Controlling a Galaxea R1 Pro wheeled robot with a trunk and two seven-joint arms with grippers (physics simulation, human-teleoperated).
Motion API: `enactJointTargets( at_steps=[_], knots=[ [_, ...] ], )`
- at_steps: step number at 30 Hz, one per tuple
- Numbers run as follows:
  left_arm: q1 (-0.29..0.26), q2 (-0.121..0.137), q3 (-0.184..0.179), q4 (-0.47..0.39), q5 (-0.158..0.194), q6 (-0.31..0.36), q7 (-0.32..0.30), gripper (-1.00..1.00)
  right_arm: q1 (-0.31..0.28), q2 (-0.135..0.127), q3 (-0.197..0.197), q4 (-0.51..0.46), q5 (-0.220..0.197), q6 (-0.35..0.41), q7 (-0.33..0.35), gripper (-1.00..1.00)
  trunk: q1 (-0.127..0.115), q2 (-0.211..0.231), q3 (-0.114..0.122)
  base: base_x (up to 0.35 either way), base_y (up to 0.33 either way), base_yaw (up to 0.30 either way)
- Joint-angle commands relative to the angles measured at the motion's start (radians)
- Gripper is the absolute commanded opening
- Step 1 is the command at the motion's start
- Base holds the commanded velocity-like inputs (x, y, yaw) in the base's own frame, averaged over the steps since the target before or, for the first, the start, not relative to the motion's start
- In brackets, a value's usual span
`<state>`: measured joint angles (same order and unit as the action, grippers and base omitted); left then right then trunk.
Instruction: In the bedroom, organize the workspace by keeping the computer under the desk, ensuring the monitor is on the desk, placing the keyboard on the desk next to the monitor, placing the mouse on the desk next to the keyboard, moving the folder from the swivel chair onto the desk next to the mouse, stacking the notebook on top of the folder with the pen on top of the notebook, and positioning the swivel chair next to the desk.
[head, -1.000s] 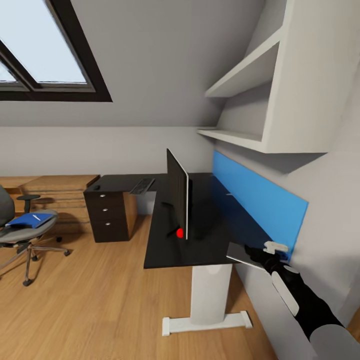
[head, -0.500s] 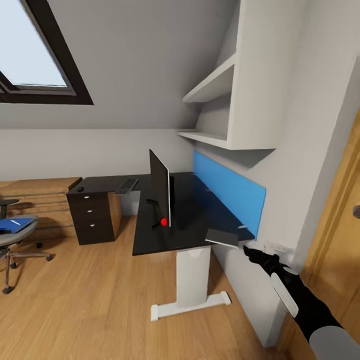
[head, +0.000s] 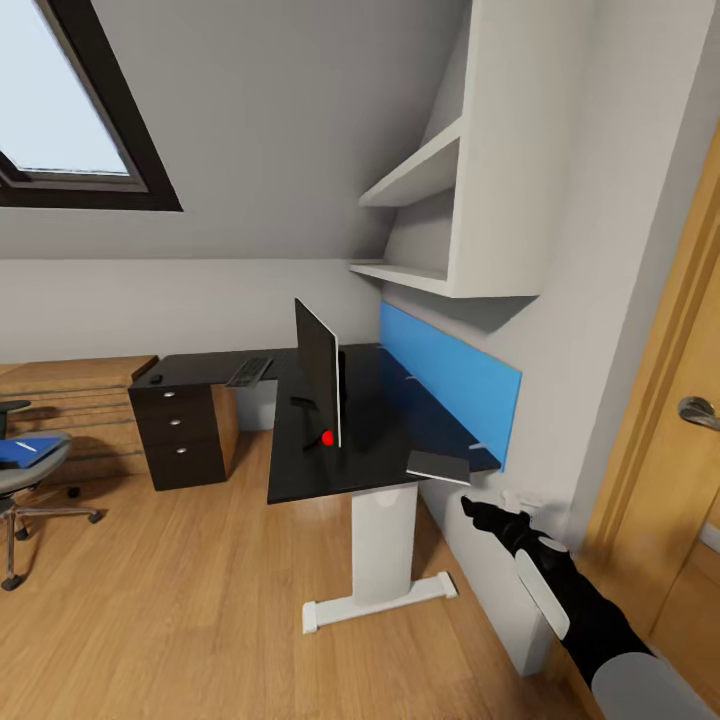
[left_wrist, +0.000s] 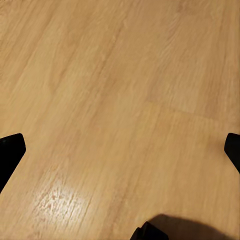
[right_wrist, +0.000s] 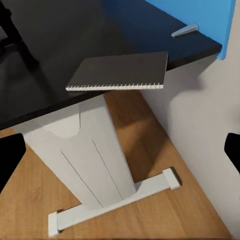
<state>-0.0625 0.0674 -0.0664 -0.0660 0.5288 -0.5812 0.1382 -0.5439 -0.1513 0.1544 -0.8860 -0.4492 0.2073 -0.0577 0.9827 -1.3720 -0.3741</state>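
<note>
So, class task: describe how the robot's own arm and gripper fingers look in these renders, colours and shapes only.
The right arm is black with a white oblong panel and a pale grey rounded upper segment. The right gripper is black. Dark finger tips frame both wrist views.

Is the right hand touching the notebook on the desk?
Apart. The right wrist view shows the notebook lying on the desk edge, with both fingertips wide of it.

You get even, soft daylight from the skylight (head: 60, 110); a glare patch on the floor (left_wrist: 57, 200); edges look slightly soft.
</note>
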Motion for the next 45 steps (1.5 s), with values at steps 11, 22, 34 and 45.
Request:
enactJointTargets(
  at_steps=[11, 22, 34, 45],
  knots=[
    [0.0, 0.0, -0.007, -0.001, 0.0, -0.003, 0.008, 1.0, -0.001, 0.098, 0.017, -0.021, -0.035, -0.008, -0.006, 1.0, 0.0, -0.001, -0.001, -0.002, 0.001, -0.001],
    [0.0, 0.0, -0.007, 0.0, 0.0, -0.005, 0.008, 1.0, -0.001, 0.144, 0.01, -0.116, -0.302, 0.006, -0.007, 1.0, 0.0, -0.001, -0.001, 0.0, 0.0, 0.0],
    [0.0, 0.002, -0.007, 0.0, 0.001, -0.003, 0.009, 1.0, -0.001, 0.066, -0.143, 0.016, -0.55, -0.009, 0.004, 1.0, 0.0, -0.001, -0.001, 0.0, 0.0, 0.0],
    [0.0, 0.0, -0.007, -0.002, -0.001, -0.009, 0.008, 1.0, -0.001, 0.065, -0.161, 0.015, -0.549, -0.008, 0.008, 1.0, 0.0, -0.001, -0.001, 0.0, 0.0, 0.0]
  ],
)
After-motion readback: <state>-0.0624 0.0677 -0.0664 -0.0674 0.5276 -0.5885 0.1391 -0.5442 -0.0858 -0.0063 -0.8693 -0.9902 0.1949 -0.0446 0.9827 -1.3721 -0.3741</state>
